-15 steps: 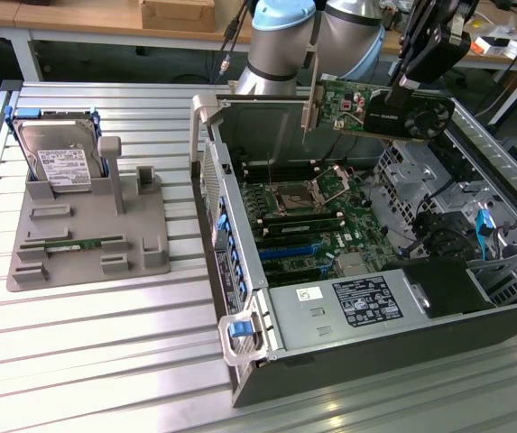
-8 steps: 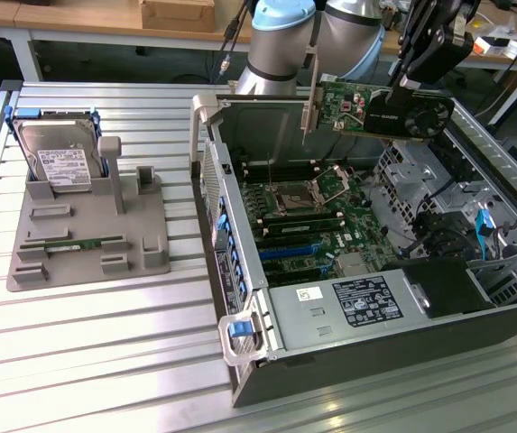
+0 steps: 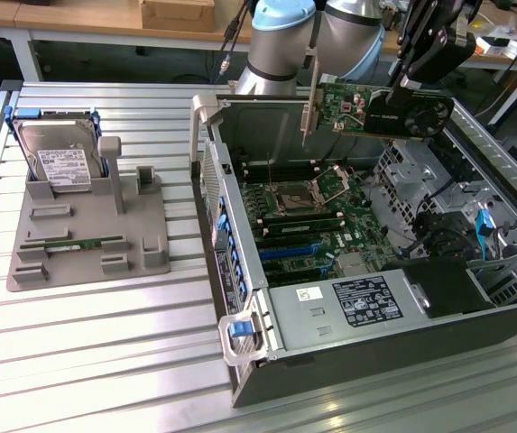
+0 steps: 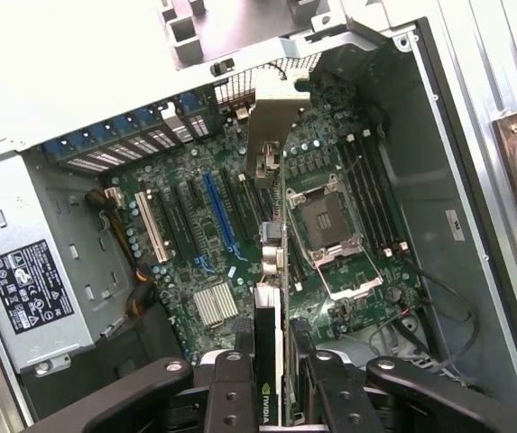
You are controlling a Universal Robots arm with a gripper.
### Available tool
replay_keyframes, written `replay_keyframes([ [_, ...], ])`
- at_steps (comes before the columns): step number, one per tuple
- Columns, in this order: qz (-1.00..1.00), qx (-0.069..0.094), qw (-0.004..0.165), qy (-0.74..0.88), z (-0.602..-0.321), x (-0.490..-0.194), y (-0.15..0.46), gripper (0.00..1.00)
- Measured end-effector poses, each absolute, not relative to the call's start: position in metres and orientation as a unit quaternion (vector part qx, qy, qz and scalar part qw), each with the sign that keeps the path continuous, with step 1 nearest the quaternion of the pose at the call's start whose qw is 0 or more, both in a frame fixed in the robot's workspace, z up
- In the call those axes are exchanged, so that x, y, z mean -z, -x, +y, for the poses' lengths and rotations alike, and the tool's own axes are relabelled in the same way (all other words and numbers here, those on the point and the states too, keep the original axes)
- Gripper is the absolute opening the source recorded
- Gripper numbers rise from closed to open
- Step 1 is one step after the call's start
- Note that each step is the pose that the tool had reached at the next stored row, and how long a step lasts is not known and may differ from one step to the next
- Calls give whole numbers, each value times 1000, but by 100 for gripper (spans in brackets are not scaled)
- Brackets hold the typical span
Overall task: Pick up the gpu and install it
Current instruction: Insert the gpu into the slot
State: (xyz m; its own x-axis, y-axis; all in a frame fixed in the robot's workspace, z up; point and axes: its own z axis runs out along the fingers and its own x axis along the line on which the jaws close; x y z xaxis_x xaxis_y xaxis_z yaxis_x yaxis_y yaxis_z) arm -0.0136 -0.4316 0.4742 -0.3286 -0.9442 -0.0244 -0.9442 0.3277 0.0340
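1. Now, in your exterior view, look to the upper right of the frame. The gripper holds the gpu in the air, with its jaws clamped on the card's black fan end.
2. You can see the card's silvery bracket hanging down at the end nearer the frame's centre. The card sits above the open computer case, well clear of the motherboard.
3. At the left of the frame, the hard drive stands upright in your grey holder. The memory stick lies in a groove of the same holder.
4. In your wrist view, the gpu appears edge-on, pinched between the two black fingers of the gripper.
5. The motherboard lies beneath it. Its blue slot is on one side of the card and the open CPU socket is on the other.
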Motion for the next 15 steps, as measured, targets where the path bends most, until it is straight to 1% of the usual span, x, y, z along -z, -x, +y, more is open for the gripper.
replay_keyframes([
  [15,793,-21,-1,608,-432,-474,14,27],
])
